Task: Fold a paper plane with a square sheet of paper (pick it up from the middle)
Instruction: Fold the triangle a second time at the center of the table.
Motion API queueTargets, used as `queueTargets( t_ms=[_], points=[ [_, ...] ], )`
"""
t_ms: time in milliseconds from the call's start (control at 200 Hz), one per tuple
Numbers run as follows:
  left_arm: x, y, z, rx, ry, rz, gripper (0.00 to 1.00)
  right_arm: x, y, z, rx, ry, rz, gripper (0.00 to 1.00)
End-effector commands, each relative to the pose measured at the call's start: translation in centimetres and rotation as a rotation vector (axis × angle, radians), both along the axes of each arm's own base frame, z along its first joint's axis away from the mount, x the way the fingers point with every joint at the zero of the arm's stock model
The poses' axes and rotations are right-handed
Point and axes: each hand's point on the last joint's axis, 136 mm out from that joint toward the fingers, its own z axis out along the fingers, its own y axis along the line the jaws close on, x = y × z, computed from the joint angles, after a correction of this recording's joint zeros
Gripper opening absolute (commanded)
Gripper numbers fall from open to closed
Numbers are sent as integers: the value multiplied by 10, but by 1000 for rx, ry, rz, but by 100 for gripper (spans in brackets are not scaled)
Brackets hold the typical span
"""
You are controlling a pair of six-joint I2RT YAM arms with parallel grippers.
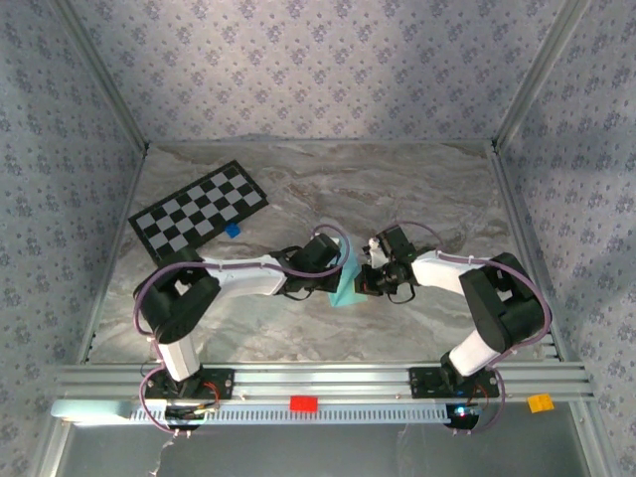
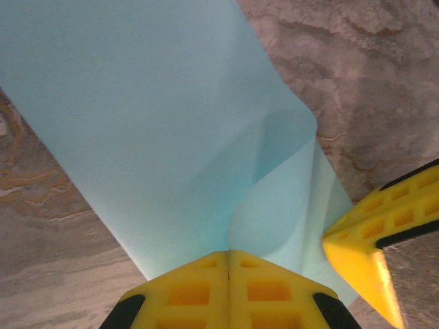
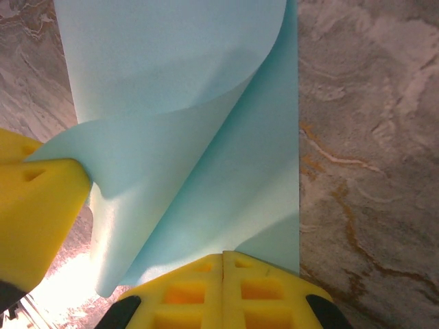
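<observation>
I've got both arms meeting mid-table, a little nearer to me than centre. The left gripper (image 2: 228,264) is pinched flat on an edge of the blue sheet (image 2: 158,116), its yellow tips pressed together with the paper running out from between them. The right gripper (image 3: 223,267) is clamped on the sheet the same way, just beside the other one. Between the two holds the paper bows up in a soft loose curl, not a crease.

My main worry is that curl. If the two grippers draw apart or twist against each other, thin paper like this could tear at a pinch. If they push closer, I think the bulge could buckle and set a crooked fold where no fold belongs.

The tips also sit very close, so a small sideways error could knock yellow finger against yellow finger and jerk the sheet loose. I can't tell whether the lower corner rests on the table (image 1: 417,189); if it does, dragging could crumple it. The checkerboard card (image 1: 199,211) lies well apart at the far left, no trouble.
</observation>
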Motion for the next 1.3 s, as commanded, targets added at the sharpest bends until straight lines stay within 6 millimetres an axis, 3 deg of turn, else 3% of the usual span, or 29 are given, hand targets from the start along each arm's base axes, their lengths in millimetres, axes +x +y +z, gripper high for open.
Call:
queueTargets(
  t_ms=[0,1294],
  points=[
    [7,5,0,43,-22,10,0,-11,-17,-21,-94,61,-8,4],
    [16,14,-6,140,-26,12,0,-13,-18,-22,-96,67,-9,4]
  ],
)
